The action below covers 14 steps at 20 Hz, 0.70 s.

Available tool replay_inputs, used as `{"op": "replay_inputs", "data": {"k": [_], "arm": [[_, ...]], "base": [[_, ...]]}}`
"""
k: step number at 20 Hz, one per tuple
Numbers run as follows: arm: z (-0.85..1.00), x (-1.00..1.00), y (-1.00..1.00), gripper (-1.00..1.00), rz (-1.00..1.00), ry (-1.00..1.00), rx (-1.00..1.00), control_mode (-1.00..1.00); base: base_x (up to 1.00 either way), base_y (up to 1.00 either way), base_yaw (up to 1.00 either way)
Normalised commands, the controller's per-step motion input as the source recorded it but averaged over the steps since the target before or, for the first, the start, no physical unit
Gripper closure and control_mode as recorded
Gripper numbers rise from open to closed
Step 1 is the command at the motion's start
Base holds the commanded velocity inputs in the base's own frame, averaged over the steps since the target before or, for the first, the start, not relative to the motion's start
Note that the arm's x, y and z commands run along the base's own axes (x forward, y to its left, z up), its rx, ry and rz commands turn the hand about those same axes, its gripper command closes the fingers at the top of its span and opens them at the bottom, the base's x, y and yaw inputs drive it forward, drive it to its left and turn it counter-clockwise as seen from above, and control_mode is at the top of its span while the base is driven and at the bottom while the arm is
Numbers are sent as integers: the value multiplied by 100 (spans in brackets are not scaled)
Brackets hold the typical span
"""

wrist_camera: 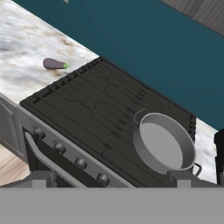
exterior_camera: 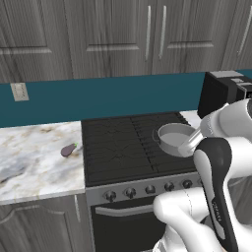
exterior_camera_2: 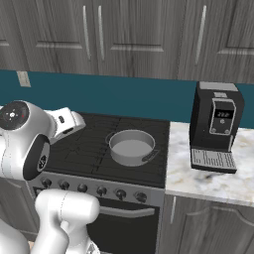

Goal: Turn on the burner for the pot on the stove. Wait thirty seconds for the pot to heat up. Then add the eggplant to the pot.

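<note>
The grey pot [exterior_camera: 176,138] [exterior_camera_2: 131,146] [wrist_camera: 164,143] stands without a lid on the right side of the black stove [exterior_camera: 123,147] [exterior_camera_2: 89,144] [wrist_camera: 92,105]. Its inside looks bare. The burner grate [exterior_camera_2: 154,168] under it is dark, with no flame showing. The small purple eggplant [exterior_camera: 69,149] [wrist_camera: 54,64] lies on the marble counter just left of the stove. My gripper [wrist_camera: 109,180] hovers in front of and above the stove's front edge, open, its fingertips [wrist_camera: 41,179] far apart with nothing between them. It is apart from both pot and eggplant.
A row of dark knobs [exterior_camera: 150,189] [exterior_camera_2: 101,190] [wrist_camera: 80,162] runs along the steel front above the oven handle [exterior_camera: 123,210]. A black coffee machine [exterior_camera_2: 216,126] [exterior_camera: 221,91] stands on the right counter [exterior_camera_2: 218,186]. Marble counter [exterior_camera: 34,162] extends left; cabinets hang above.
</note>
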Motion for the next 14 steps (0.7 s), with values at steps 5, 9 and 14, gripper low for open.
{"op": "replay_inputs", "data": {"k": [5,9,14], "arm": [[0,0,0,-100,0,0,0,-100],[0,0,0,-100,0,0,0,-100],[0,0,0,-100,0,0,0,-100]], "base": [[0,0,0],[0,0,0],[0,0,0]]}}
